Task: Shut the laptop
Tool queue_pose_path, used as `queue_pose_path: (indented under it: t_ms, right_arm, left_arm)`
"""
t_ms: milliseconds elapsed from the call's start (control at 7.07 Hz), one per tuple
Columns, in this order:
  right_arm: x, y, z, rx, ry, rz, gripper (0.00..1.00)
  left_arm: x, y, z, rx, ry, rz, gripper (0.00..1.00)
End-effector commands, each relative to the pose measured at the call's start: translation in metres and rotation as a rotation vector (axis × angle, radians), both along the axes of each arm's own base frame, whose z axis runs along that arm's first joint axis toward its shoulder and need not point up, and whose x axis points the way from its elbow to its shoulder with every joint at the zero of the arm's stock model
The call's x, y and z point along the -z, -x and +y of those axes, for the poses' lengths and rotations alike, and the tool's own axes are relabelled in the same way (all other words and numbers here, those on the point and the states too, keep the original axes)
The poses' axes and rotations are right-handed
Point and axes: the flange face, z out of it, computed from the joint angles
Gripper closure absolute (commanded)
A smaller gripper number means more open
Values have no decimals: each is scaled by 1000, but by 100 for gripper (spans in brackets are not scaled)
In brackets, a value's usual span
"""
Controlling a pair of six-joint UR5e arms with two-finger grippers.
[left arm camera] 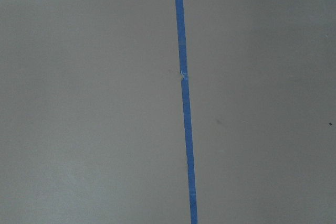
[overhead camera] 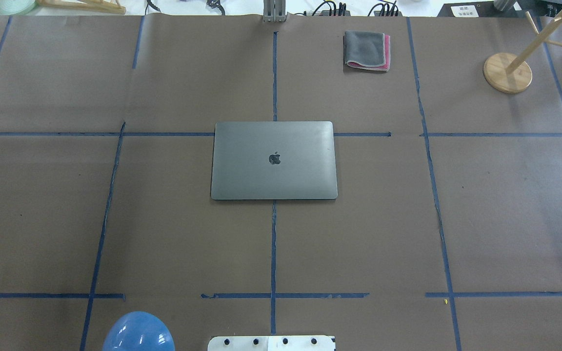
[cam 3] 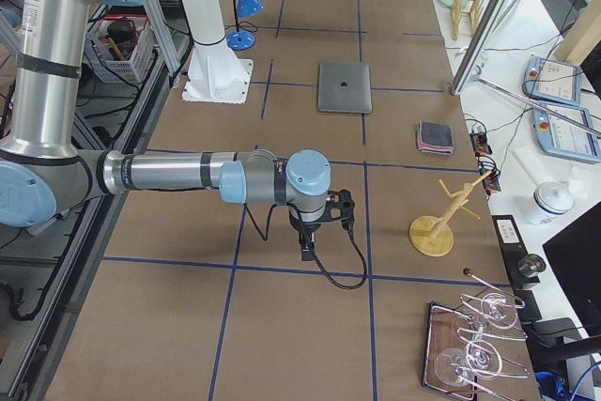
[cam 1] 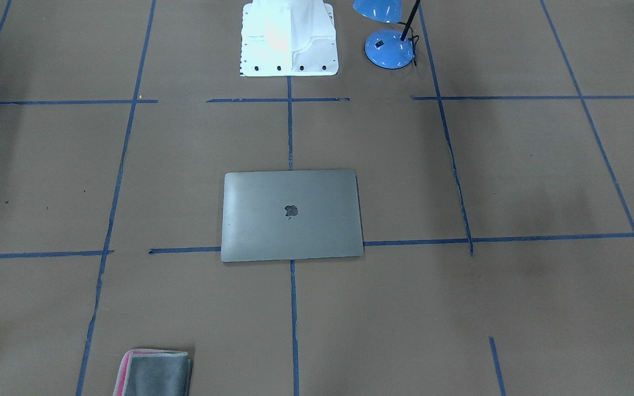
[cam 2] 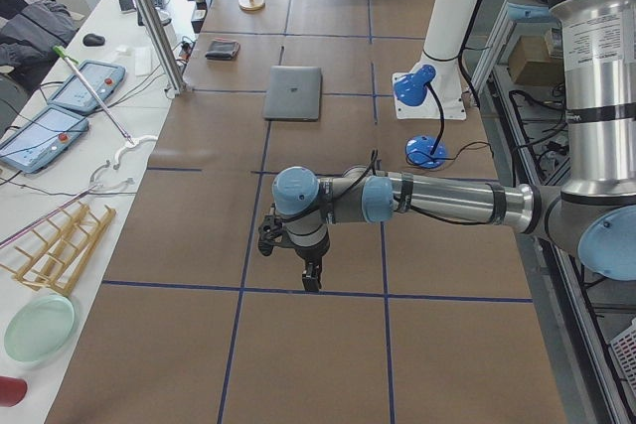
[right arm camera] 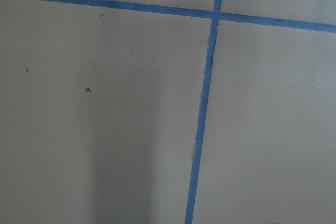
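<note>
The laptop (cam 1: 292, 231) lies in the middle of the table with its space-grey lid flat down and the dark apple logo facing up. It also shows in the overhead view (overhead camera: 274, 180) and both side views (cam 2: 294, 92) (cam 3: 344, 87). My left gripper (cam 2: 311, 278) shows only in the exterior left view, pointing down above the table, far from the laptop. My right gripper (cam 3: 307, 249) shows only in the exterior right view, also pointing down, far from the laptop. I cannot tell whether either is open or shut. Both wrist views show only brown paper and blue tape.
A blue desk lamp (cam 1: 389, 48) stands beside the white robot base (cam 1: 289, 38). A folded grey cloth with a pink edge (overhead camera: 367, 50) lies at the far side. A wooden stand (overhead camera: 507, 72) is at the far right. Blue tape lines cross the brown table cover.
</note>
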Motion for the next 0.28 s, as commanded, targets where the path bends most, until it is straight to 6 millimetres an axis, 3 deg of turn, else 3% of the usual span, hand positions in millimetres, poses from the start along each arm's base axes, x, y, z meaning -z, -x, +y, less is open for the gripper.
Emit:
queue_pose_path:
  t_ms: [0,142]
  right_arm:
    - [0,0,0,1,0,-1,1]
    - [0,0,0,1,0,0,1]
  left_arm:
    - [0,0,0,0,0,0,1]
    - [1,0,0,0,-3,0,1]
